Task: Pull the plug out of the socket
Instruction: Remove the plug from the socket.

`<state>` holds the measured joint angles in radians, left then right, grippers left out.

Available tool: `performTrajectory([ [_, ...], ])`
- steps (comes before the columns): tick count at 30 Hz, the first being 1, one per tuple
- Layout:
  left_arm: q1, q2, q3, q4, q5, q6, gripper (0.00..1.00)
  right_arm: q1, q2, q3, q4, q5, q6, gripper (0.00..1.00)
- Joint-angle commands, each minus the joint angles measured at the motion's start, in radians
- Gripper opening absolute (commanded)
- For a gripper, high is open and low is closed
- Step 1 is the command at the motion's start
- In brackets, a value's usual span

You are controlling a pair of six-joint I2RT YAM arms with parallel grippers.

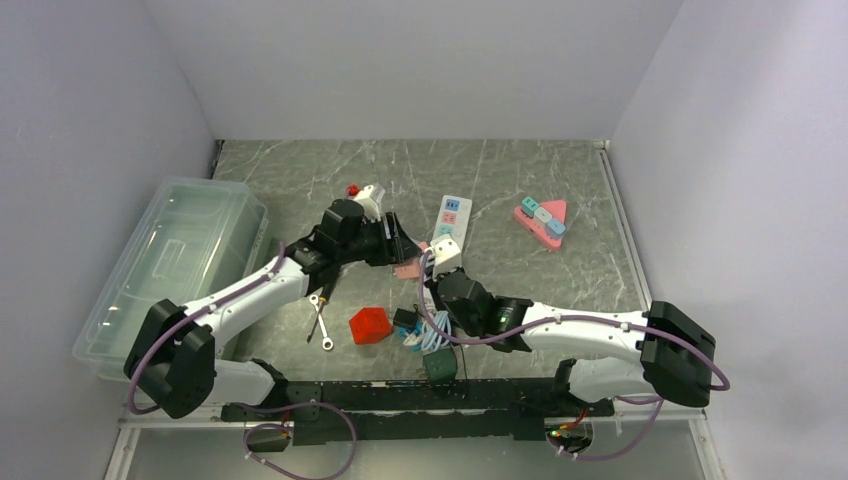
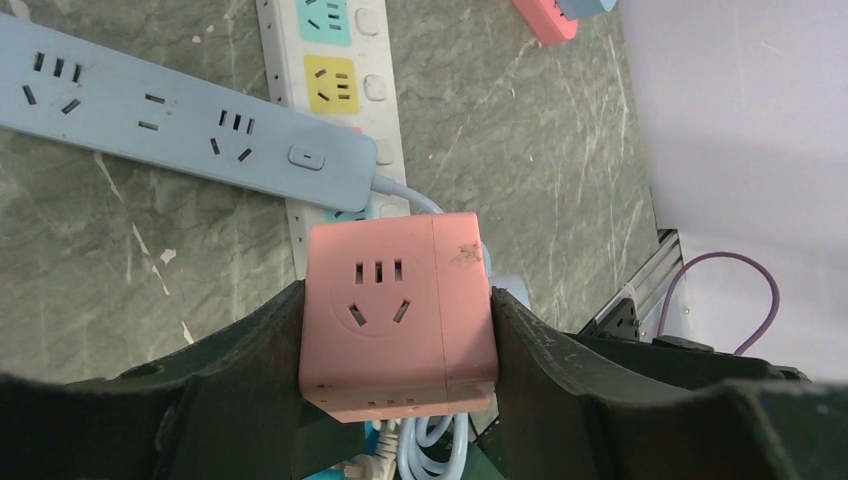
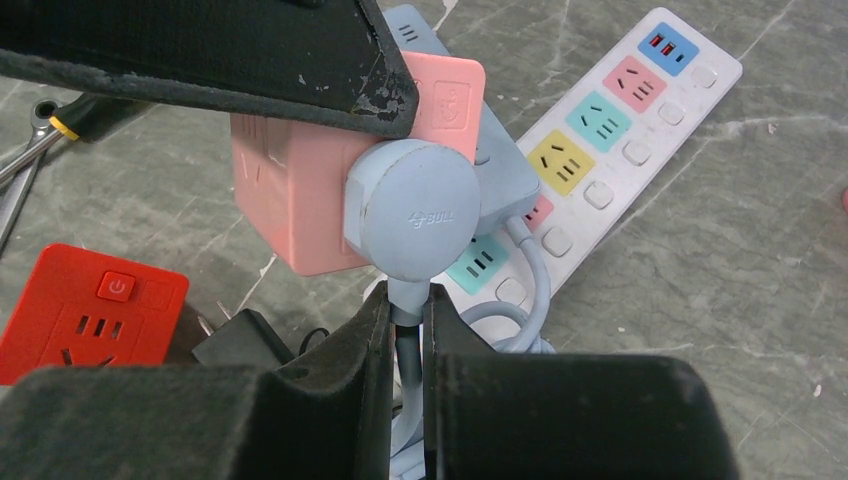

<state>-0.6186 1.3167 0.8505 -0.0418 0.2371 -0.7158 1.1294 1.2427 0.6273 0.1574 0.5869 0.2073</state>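
Your right gripper (image 3: 405, 318) is closed to a sliver on the blue cord (image 3: 406, 298), just under the round plug (image 3: 415, 210). The plug sits fully in the pink cube socket (image 3: 285, 205). Your left gripper (image 2: 398, 335) clamps that cube by its sides, with the white power strip (image 3: 640, 110) beyond. Pulling by the cord may let it slip or strain it, and a skewed pull could twist the cube loose.

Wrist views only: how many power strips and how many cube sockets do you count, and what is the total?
Power strips: 2, the blue strip and the white strip.
Cube sockets: 2, the pink cube carrying the blue plug, and the red cube.
Total: 4.
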Motion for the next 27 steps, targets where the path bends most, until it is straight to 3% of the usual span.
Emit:
performTrajectory([
  [1, 0.017, -0.015, -0.03, -0.023, -0.101, 0.003, 0.0, 0.005, -0.025, 0.042, 0.076, 0.054, 0.04, 0.0],
  [8, 0.018, -0.042, -0.048, 0.098, -0.052, -0.116, 0.0, 0.049, 0.065, 0.021, 0.101, 0.0, 0.147, 0.0],
  [15, 0.019, -0.055, -0.058, 0.123, -0.028, -0.143, 0.0, 0.089, 0.141, 0.052, 0.103, 0.013, 0.177, 0.0],
  [27, 0.017, -0.037, -0.027, -0.106, -0.162, 0.215, 0.0, 0.039, -0.008, 0.057, 0.012, 0.052, 0.101, 0.0],
])
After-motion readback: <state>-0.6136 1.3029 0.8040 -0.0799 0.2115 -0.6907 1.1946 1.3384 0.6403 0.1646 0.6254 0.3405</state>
